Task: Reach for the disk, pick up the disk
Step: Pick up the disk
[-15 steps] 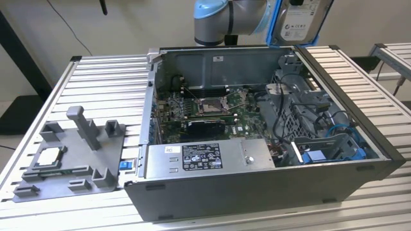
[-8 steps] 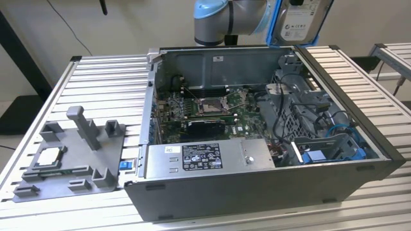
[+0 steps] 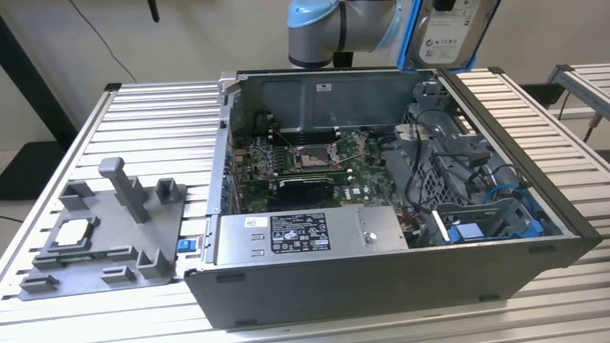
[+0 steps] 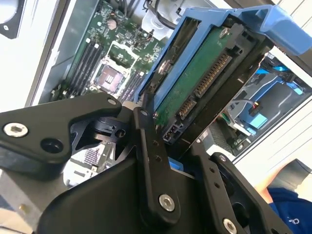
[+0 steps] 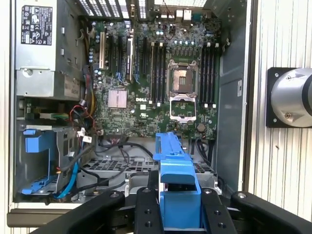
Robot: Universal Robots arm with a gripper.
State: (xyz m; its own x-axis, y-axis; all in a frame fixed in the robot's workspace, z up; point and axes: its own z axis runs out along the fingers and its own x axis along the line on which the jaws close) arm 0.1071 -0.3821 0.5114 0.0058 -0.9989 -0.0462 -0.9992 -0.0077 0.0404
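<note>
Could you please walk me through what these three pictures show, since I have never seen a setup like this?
This is a single robot arm working over an opened desktop computer case that lies on a ribbed metal table. The exterior view comes from a camera standing off the arm. The two wrist views come from cameras riding on the arm, looking past its black gripper down into the case.

The gripper is shut on the disk, a flat drive in a bright blue bracket, lifted above the case. In the second wrist view you see the disk's green circuit side; in the first wrist view, its blue bracket edge.

Inside the case are the green motherboard and a grey power supply box. On the table at the exterior view's left sits a grey fixture.
</note>
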